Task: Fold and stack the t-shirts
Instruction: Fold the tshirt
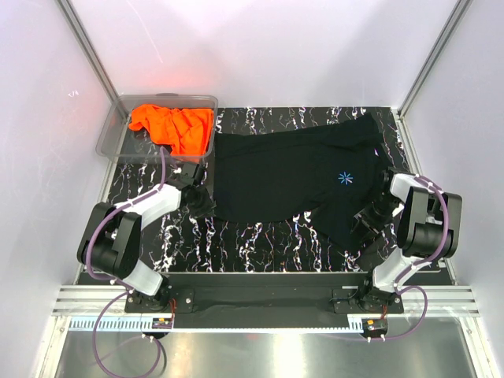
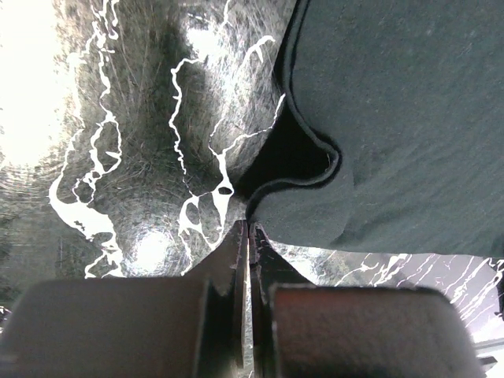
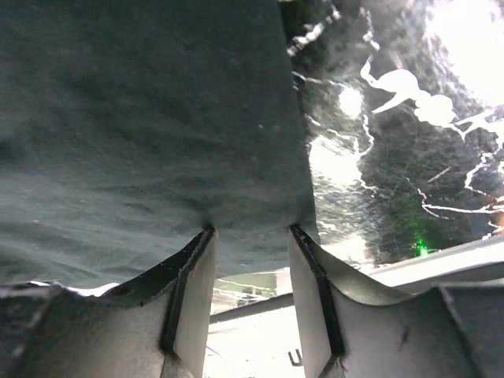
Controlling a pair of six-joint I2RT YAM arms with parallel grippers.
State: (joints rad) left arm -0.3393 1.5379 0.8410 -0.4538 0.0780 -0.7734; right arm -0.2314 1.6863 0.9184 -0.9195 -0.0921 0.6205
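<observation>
Right fingers (image 3: 313, 307) astride black tee (image 3: 142, 118) hem

A clear plastic bin (image 1: 113, 138) rests far-left on the marbled black tabletop (image 1: 260, 244).

black tee (image 1: 291, 177), seemingly light-blue starburst (image 1: 344, 178) | orange tee (image 1: 177, 126) | table (image 1: 236, 246) black-white marbled

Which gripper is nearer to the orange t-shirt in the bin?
Left. The left gripper is just on the near side of the bin holding the orange t-shirt, at the black t-shirt's left edge. The right gripper is far across, at its right side.
</observation>
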